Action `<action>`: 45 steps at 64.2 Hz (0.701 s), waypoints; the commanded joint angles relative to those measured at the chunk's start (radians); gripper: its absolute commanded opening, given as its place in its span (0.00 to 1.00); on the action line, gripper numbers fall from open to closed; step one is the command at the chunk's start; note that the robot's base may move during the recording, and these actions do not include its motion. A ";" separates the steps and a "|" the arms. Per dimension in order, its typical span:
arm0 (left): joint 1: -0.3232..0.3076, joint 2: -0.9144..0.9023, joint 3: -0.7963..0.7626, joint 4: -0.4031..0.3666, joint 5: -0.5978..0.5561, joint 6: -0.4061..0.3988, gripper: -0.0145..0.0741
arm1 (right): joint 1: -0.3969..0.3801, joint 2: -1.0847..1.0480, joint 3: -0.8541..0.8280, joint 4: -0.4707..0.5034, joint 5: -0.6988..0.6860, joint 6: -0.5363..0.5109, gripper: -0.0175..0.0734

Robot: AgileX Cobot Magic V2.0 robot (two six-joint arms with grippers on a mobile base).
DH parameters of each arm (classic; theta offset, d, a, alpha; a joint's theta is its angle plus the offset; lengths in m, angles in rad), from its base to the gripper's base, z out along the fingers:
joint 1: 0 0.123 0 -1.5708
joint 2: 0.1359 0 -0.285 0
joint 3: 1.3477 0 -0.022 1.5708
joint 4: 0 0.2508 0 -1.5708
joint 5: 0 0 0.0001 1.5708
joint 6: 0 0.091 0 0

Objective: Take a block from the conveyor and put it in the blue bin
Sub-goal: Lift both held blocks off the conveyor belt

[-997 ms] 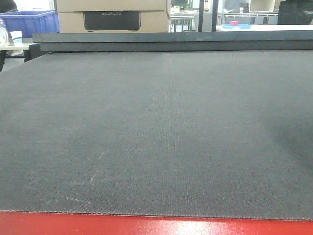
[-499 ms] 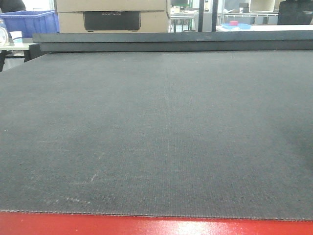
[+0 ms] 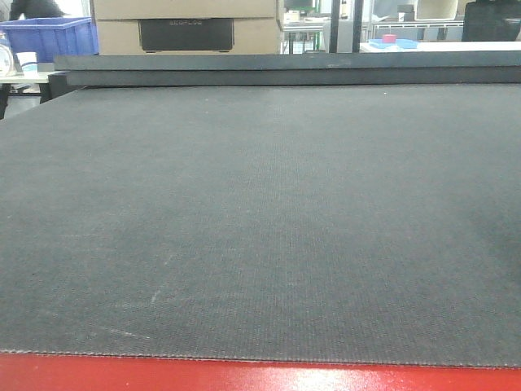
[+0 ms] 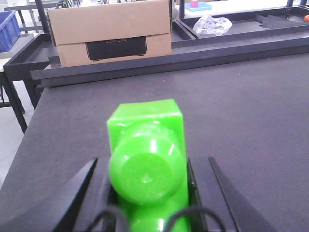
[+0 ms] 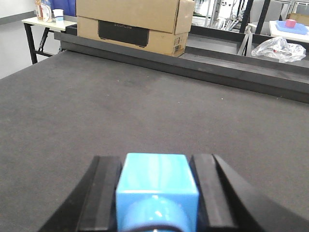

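My left gripper [image 4: 149, 166] is shut on the bright green block [image 4: 147, 145], which fills the gap between the black fingers [image 4: 82, 191] and hangs above the dark woven conveyor [image 4: 241, 106]. My right gripper [image 5: 157, 162] is shut on a light blue block [image 5: 157, 186] over the same belt [image 5: 96, 106]. In the front view the conveyor [image 3: 260, 228] lies bare, with no gripper and no block in sight. The blue bin [image 3: 49, 37] stands beyond the belt's far left corner; its edge shows in the left wrist view [image 4: 7, 29].
A dark raised end rail [image 3: 285, 69] closes the belt's far side and a red frame edge [image 3: 260, 376] its near side. Behind the rail sit a cardboard box [image 3: 187, 28], a crumpled plastic bag [image 4: 210, 24] and a pink-red object on a blue dish [image 3: 389, 39]. A white cup [image 3: 28, 61] stands by the bin.
A faint dark shadow on the belt's right side is still visible in the front view. The belt surface looks otherwise the same.
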 commanded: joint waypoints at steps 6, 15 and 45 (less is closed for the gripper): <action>-0.008 -0.004 0.003 0.000 -0.026 -0.008 0.04 | 0.000 -0.005 0.002 -0.006 -0.031 -0.006 0.02; -0.008 -0.004 0.003 0.000 -0.026 -0.008 0.04 | 0.000 -0.005 0.002 -0.006 -0.031 -0.006 0.02; -0.006 -0.004 0.003 0.000 -0.026 -0.008 0.04 | 0.000 -0.005 0.002 -0.006 -0.031 -0.006 0.02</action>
